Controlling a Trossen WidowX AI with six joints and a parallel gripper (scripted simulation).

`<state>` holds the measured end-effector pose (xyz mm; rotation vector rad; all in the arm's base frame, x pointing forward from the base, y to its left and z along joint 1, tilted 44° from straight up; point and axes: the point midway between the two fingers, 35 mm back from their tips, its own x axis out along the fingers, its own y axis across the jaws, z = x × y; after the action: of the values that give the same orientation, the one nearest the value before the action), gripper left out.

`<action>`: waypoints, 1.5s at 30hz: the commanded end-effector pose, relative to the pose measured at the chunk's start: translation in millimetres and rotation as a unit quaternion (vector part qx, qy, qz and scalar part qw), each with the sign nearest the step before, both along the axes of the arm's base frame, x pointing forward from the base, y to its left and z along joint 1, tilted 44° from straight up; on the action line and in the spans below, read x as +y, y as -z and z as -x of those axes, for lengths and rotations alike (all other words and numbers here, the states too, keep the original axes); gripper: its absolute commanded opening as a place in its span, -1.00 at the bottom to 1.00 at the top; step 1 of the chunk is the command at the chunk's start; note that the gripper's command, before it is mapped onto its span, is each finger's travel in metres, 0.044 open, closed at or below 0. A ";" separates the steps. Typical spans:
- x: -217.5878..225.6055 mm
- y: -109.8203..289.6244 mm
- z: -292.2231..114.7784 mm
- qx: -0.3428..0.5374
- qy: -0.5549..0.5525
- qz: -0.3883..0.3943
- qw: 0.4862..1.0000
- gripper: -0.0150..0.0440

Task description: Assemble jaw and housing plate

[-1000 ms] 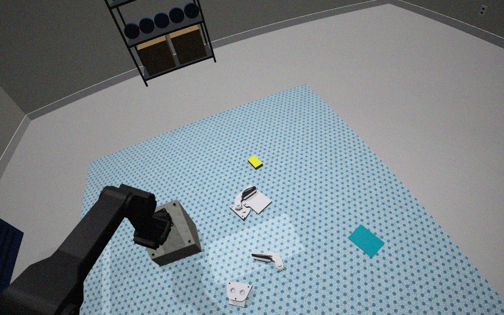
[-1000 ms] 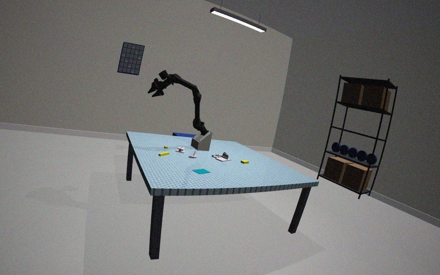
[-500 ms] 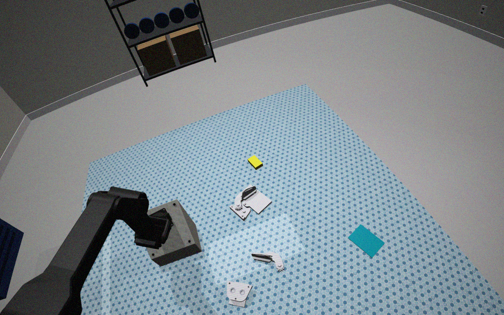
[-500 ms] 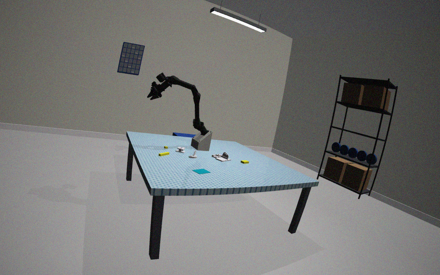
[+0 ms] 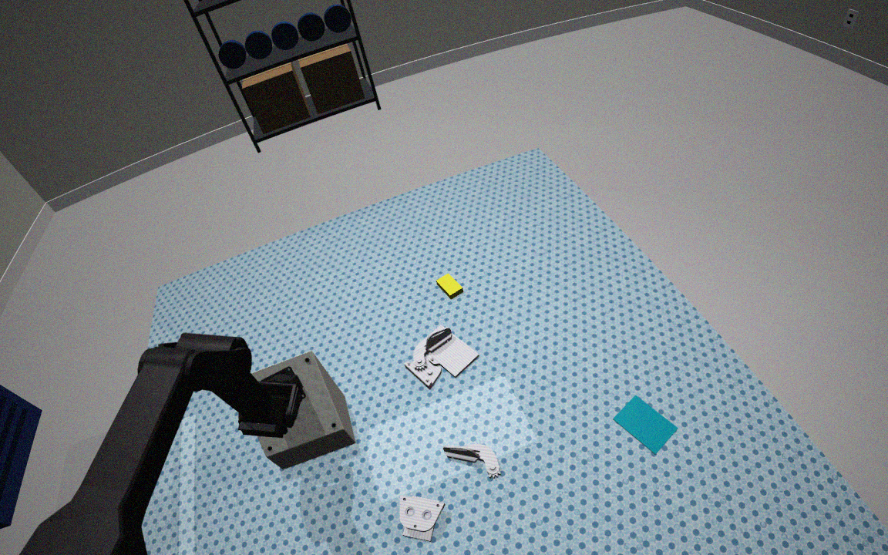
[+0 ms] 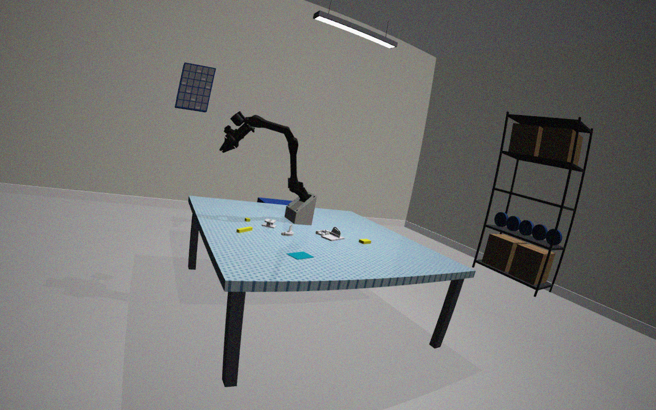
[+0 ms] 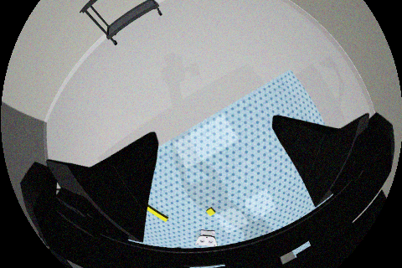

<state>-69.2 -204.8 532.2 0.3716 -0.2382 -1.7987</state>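
Loose toothed jaw [image 5: 489, 459] [image 6: 288, 232]: lying on the dotted blue table [image 5: 571, 276] [image 6: 351, 265] [image 7: 251, 134], off the free pin and between the housing plate and the pinned jaw. Left to right, exterior view: a gridded panel [image 6: 195, 87] hangs on the pale wall; the gripper [image 5: 264, 428] [image 6: 221, 150] [image 7: 217, 130] is raised, its fingers spread with nothing between them. A yellow bar [image 6: 244, 229] [image 7: 158, 213] and small yellow block [image 6: 247, 219] [image 7: 210, 212] lie near the housing plate [image 5: 422, 514] [image 6: 269, 222] [image 7: 207, 239]. The grey arm base [image 5: 295, 452] [image 6: 306, 210] stands behind the teal sheet [image 5: 646, 424] [image 6: 300, 255]. Farther right are the white base piece [image 5: 457, 353] [image 6: 332, 237] with its pinned jaw [image 5: 426, 343], then a yellow block [image 5: 449, 284] [image 6: 365, 241]. Overhead hangs a lit lamp [image 6: 356, 30]; beyond the table, a black shelf rack [image 5: 293, 59] [image 6: 544, 121] stands on the pale floor near the dark wall
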 end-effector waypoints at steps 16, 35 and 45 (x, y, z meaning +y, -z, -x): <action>-35.9 30.9 -9.4 0.098 -0.060 -0.071 0.991 1.00; -66.3 66.8 -30.5 0.210 -0.132 -0.136 0.959 1.00; -80.4 85.4 -44.7 0.270 -0.171 -0.164 0.933 1.00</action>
<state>-28.4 -278.6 453.4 0.1422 0.4487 -1.5463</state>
